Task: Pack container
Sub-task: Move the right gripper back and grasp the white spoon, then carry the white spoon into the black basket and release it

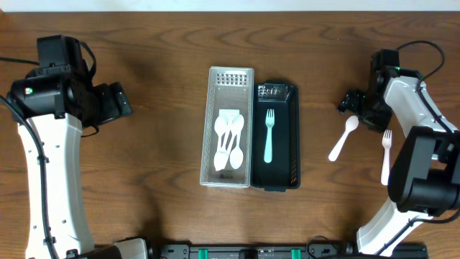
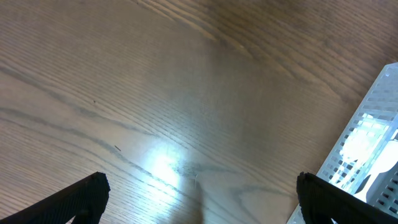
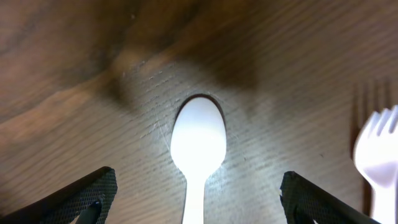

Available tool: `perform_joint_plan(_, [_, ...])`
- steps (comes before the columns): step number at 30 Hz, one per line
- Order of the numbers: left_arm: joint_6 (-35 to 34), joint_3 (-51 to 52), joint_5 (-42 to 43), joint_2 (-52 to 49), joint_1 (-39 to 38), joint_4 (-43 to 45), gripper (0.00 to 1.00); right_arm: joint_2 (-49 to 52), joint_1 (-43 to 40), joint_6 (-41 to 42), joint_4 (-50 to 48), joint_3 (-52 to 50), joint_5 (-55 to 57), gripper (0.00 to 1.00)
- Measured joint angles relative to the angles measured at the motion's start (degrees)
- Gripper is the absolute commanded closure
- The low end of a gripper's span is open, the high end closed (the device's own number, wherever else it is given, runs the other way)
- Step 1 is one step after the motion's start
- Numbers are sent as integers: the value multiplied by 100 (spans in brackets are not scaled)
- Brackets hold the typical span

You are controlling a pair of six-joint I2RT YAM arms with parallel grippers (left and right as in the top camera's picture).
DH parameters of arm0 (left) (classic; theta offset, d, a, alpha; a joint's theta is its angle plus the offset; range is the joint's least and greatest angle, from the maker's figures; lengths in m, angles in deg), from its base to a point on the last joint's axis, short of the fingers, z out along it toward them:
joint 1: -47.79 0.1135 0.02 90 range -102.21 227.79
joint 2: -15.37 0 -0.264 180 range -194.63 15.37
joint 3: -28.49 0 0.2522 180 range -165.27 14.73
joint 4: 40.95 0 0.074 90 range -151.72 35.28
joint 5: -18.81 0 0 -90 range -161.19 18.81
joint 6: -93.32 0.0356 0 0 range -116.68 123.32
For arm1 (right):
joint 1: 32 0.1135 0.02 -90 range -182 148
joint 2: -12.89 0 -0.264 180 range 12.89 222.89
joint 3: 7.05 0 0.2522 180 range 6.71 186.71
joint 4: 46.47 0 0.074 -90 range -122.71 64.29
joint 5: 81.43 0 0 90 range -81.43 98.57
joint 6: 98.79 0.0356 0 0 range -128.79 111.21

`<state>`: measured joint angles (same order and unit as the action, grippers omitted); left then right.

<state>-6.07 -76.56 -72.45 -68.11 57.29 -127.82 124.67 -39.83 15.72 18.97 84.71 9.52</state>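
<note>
The right gripper (image 1: 350, 102) is sitting at about 3 o'clock from the two trays, its fingers (image 3: 81, 196) spread wide and holding nothing. A loose white spoon (image 3: 198, 140) is lying on the table (image 1: 158, 165) with its bowl centred in the gap between them, touching neither finger. Whether the tips are meeting the wood cannot be told. A white fork (image 1: 387, 155) is lying just beside the spoon, at its 3 o'clock.

The left gripper (image 1: 118, 101) is hanging at about 9 o'clock, well apart from the trays. Its fingers (image 2: 74, 196) are also spread wide over bare wood, gripping nothing.

At the centre, the white tray (image 1: 230, 79) is holding several white spoons (image 1: 228, 140). The black tray (image 1: 291, 137) is touching it on the 3 o'clock side and holding one teal fork (image 1: 269, 135).
</note>
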Motion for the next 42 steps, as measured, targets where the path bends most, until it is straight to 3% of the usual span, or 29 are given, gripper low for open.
perform_joint_plan(14, [0, 0, 0, 0, 0, -2, 2, 560, 0, -114, -114, 42, -96, 13])
perform_joint_plan(18, [0, 0, 2, 0, 0, -2, 2, 560, 0, -125, -142, 44, -83, 21])
perform_joint_plan(25, [0, 0, 2, 0, 0, -2, 2, 562, 0, -168, -173, 48, -66, 42])
perform_joint_plan(28, [0, 0, 2, 0, 0, -2, 2, 562, 0, -168, -214, 50, -48, 56])
perform_joint_plan(34, [0, 0, 2, 0, 0, -2, 2, 570, -20, -173, -229, 61, -46, 68])
perform_joint_plan(36, [0, 0, 2, 0, 0, 0, 2, 570, -20, -179, -236, 66, -52, 77])
perform_joint_plan(42, [0, 0, 2, 0, 0, 0, 2, 570, -20, -173, -225, 85, -52, 82])
